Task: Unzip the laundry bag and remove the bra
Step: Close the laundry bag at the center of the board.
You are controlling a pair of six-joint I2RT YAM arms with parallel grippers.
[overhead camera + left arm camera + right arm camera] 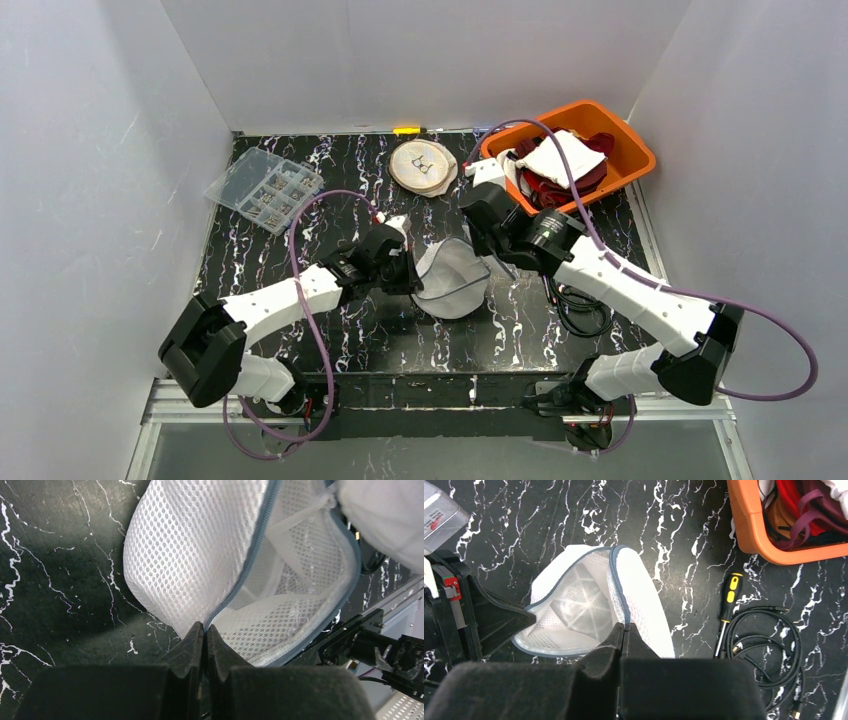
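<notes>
Now the laundry bag (455, 285) lies at the centre of the counter (330, 330). The left claw (205, 628) at its nine o'clock and the right claw (624, 627) at one o'clock both pinch its zip rim (240, 575). They should pull apart gently.

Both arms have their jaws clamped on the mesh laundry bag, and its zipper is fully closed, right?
No. The left gripper and right gripper do have jaws shut on the laundry bag, but its zipper is open: the left wrist view shows the mouth gaping.
</notes>
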